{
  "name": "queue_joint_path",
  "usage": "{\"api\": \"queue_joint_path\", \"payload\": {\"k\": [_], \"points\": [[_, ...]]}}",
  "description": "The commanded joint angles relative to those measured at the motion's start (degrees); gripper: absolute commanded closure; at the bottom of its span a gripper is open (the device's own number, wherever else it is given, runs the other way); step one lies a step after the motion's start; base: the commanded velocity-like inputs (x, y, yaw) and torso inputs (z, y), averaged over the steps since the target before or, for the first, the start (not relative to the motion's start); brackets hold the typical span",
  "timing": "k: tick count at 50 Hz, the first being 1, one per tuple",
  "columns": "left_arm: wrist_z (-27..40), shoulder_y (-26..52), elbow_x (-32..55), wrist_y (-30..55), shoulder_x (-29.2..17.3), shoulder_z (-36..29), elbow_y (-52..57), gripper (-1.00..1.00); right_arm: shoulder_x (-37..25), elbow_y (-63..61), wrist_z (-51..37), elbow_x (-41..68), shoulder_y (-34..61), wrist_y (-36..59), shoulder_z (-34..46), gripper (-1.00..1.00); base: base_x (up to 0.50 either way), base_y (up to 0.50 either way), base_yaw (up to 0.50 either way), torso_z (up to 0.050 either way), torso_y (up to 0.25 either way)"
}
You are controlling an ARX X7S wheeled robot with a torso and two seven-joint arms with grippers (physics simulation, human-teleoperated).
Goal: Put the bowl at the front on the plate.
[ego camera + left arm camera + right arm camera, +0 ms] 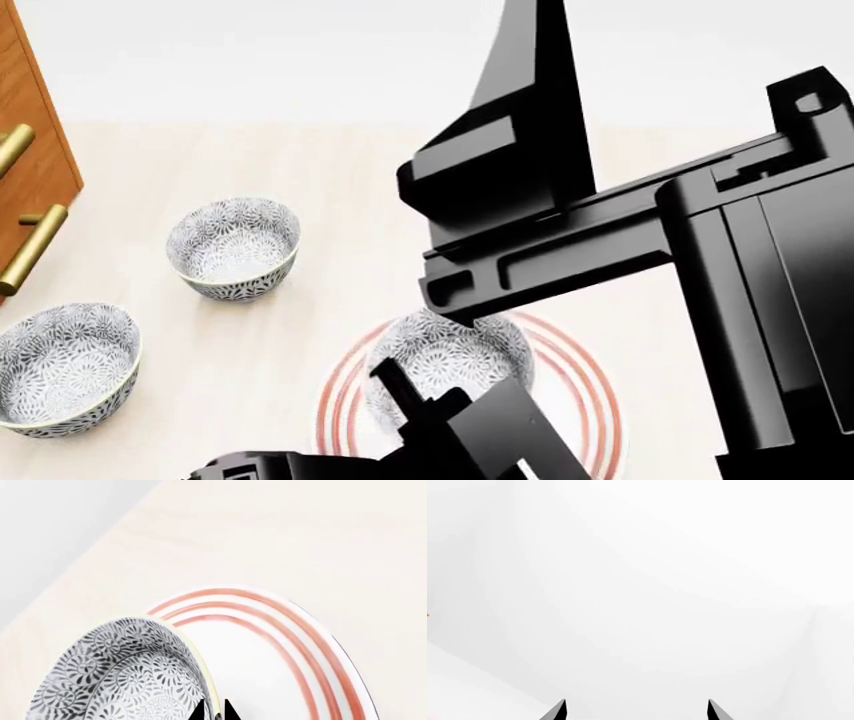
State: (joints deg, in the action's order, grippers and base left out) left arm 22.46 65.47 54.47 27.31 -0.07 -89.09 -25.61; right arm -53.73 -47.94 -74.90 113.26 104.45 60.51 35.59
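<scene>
Surface [267,400] is pale wood, with a wood cabinet [27,170] at the far left of the head view. Right arm [641,240] is raised across the head view, well clear; right gripper [636,711] has its tips spread wide on blank white, holding nothing. The plate [587,375] sits at the front, the bowl [454,360] on or just over it; can't tell if its base touches. Two matching bowls [234,245] [60,365] stand apart to the left. Left gripper [214,711] is pinched on the bowl's rim, tips nearly together either side of the wall. Judgement: placing step, nearly done. Next: confirm the bowl is seated and level, open the left gripper, lift straight off without snagging the rim.
</scene>
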Motion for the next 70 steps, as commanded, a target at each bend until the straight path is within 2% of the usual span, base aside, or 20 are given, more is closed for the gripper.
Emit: {"api": "queue_joint_path", "payload": {"k": [1,21,64,65,70], "points": [[0.2,-0.8,-2.5,1.6,0.1,0.3,0.2,1.0,-0.9,-0.5,0.1,0.2,-0.1,-0.4,-0.4,-1.0,0.0,0.0,0.0,0.0,0.0],[0.9,-1.5,-3.9,2.8,0.1,0.3,0.8,1.0,-2.1,-1.3,0.8,0.3,-0.3,-0.9,-1.0,-1.0,0.0,0.0,0.0,0.0,0.0],[0.6,-3.3,-5.7,0.1,0.1,0.4,0.6,1.0,-2.1,-1.8,0.8,-0.1,-0.4,-1.4,-0.5,-1.0,0.0,0.0,0.0,0.0,0.0],[1.3,-3.2,-5.5,0.2,0.1,0.5,0.2,-1.0,-2.2,-1.9,0.8,-0.2,-0.5,-1.5,-0.5,-1.0,0.0,0.0,0.0,0.0,0.0],[1.3,-3.0,-5.0,-0.5,0.1,0.3,0.6,-1.0,-2.4,-2.0,0.9,-0.3,-0.6,-1.6,-0.7,-1.0,0.0,0.0,0.0,0.0,0.0]]}}
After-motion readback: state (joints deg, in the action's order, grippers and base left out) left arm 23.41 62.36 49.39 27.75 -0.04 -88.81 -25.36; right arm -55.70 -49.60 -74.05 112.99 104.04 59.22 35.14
